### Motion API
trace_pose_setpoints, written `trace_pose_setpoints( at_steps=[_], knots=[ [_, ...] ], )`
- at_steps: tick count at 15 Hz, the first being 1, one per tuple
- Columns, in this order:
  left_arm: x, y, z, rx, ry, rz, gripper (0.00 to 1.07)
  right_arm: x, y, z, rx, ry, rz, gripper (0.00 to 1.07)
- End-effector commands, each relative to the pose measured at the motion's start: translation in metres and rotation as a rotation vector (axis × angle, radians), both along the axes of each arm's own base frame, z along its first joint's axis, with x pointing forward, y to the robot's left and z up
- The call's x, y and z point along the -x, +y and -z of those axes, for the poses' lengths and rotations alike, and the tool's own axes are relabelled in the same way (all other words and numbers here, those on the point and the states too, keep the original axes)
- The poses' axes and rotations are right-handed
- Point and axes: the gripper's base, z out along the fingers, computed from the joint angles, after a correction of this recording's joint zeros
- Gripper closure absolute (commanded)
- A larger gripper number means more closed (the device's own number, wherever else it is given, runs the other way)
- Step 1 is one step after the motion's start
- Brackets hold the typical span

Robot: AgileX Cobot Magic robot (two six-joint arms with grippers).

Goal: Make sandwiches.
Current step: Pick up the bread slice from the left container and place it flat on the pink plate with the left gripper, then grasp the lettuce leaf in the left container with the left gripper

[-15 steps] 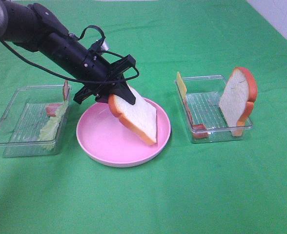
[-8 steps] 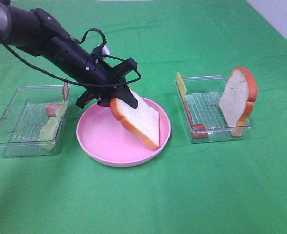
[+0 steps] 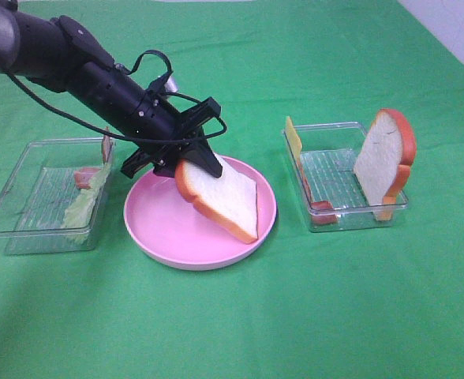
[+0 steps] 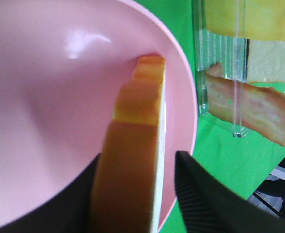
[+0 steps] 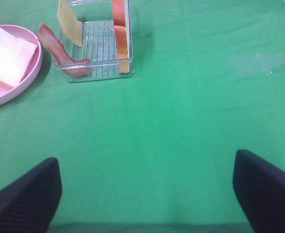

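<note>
Down a touch lower than a second ago with the bread slice point(image 3: 220, 197): lower corner planted on the right part of the pink plate point(image 3: 165, 233), upper crust tilted up to the far left, inside the left pincer point(image 4: 135, 162). Spread within the last half second, that pincer: apart now, one finger point(image 4: 200, 199) clear of the slice with plate showing in the gap, the other seemingly against the crust. Reads as a release, so first layer nearly laid; may fall flat once freed. Yet to stack: lettuce point(image 3: 86, 201) in the left tray point(image 3: 27, 229); cheese slice point(image 3: 293, 138), meat strip point(image 3: 321, 210) and second bread slice point(image 3: 383, 162) in the right tray point(image 3: 346, 213). Right pincer point(image 5: 145, 194) apart and empty, over tabletop point(image 3: 295, 316) nearer than the right tray.
</note>
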Motion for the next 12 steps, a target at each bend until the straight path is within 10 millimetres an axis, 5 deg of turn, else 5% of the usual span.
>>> trace_pose_setpoints(
  at_steps=[1, 2, 12],
  knots=[
    [0.004, 0.001, -0.007, -0.029, -0.001, 0.031, 0.22, 0.003, 0.000, 0.001, 0.000, -0.022, -0.001, 0.15],
    [0.006, 0.003, -0.014, -0.051, -0.020, 0.052, 0.15, 0.003, 0.000, 0.001, 0.000, -0.022, -0.001, 0.15],
    [0.038, 0.049, -0.109, -0.460, -0.104, 0.109, 0.14, 0.003, 0.000, 0.001, 0.000, -0.022, -0.001, 0.15]
  ],
)
